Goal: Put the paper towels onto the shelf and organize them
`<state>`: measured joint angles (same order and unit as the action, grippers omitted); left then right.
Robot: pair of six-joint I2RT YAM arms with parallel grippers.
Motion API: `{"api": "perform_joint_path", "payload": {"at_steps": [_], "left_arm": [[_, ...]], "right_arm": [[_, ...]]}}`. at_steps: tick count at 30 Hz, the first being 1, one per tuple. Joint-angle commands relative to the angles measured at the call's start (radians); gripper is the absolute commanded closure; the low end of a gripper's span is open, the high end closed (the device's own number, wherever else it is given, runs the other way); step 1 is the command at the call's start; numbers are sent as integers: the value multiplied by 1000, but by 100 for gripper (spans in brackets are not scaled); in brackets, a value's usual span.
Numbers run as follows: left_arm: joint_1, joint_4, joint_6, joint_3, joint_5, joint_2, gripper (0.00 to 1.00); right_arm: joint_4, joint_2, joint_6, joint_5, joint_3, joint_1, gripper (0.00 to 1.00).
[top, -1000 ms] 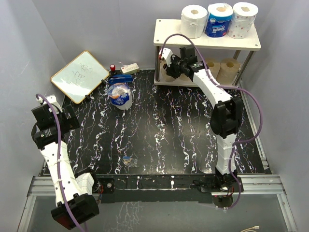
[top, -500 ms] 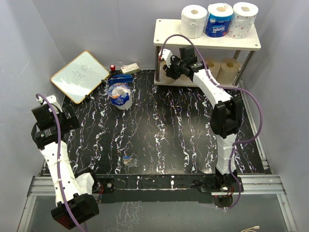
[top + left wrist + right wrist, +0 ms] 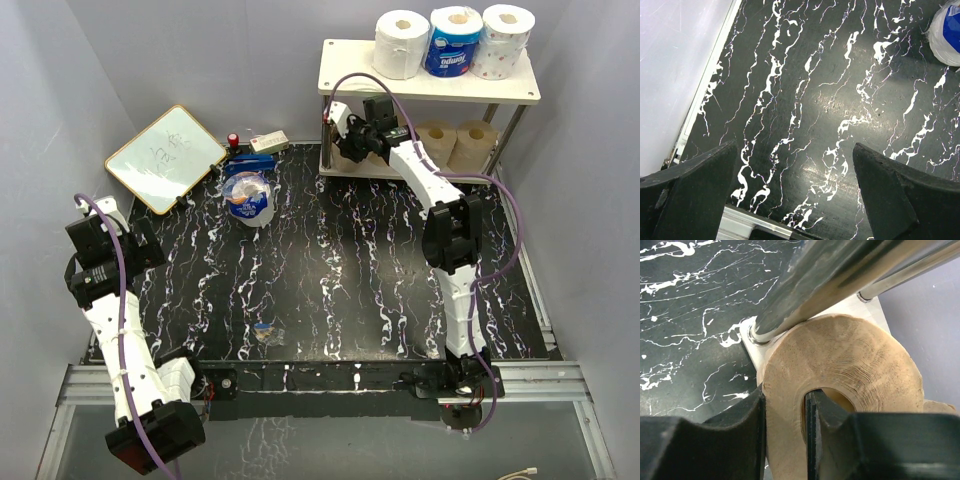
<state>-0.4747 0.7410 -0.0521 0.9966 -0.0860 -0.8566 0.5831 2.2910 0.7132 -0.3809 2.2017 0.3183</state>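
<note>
My right gripper (image 3: 785, 405) is shut on a tan-brown paper towel roll (image 3: 860, 365), one finger in its hollow core and the other on its outer wall. The roll stands on the shelf's lower board (image 3: 751, 335), just behind a metal leg (image 3: 840, 275). From above, the right gripper (image 3: 350, 143) reaches under the left end of the shelf (image 3: 350, 75). Two more tan rolls (image 3: 437, 140) (image 3: 475, 143) stand on the lower tier. On the top board stand a white roll (image 3: 402, 43), a blue-wrapped roll (image 3: 455, 40) and a dotted roll (image 3: 505, 40). My left gripper (image 3: 795, 165) hangs open over bare tabletop at the far left.
A framed whiteboard (image 3: 165, 157) leans at the back left. A blue-and-white plastic bundle (image 3: 248, 197) lies near it, with a red-topped item (image 3: 233, 140) and a small white box (image 3: 268, 143) behind. A small wrapped scrap (image 3: 267, 331) lies near the front edge.
The right arm has swung left and deeper under the shelf with the tan roll still in its grip. The left arm has not moved.
</note>
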Motion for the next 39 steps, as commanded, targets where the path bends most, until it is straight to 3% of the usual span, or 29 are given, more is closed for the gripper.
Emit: {"api": "perform_joint_path", "payload": {"at_steps": [1,7,13,14,15,16,22,26,30,34,37,39], "left_arm": [[-5,0,-5,-2,-1,-2,2],[-5,1,-6,-3,-1,-3,2],[-5,0,-6,-2,-1,-4,2],[-5,0,-6,-2,-2,-4,2],[-4,0,-6,-2,-1,-3,2],[-5,0,-6,-1,-1,-1,2],[-4,5,-7,0,-37,21,2],[-5,-32,17,-13,-31,30,11],[-5,-19,-51,67,-139,-37,2],[0,41,-62,222,-223,-265,5],[45,16,-80,329,-235,-390,5],[142,7,-80,401,-201,-460,5]], "right_arm": [[-108,-12,-18,27,83,-4,69],[-174,-43,-43,58,26,-5,33],[-220,-121,-70,63,-55,-4,28],[-225,-141,-80,58,-75,-4,23],[-230,-168,-91,50,-99,-4,6],[-232,-210,-102,42,-140,-3,2],[-231,-438,-172,26,-374,0,2],[-163,-537,-187,31,-411,0,2],[-27,-630,-189,18,-441,0,2],[93,-779,-108,53,-756,0,2],[15,-882,-104,199,-1042,0,2],[-40,-943,-148,279,-1172,-1,2]]}}
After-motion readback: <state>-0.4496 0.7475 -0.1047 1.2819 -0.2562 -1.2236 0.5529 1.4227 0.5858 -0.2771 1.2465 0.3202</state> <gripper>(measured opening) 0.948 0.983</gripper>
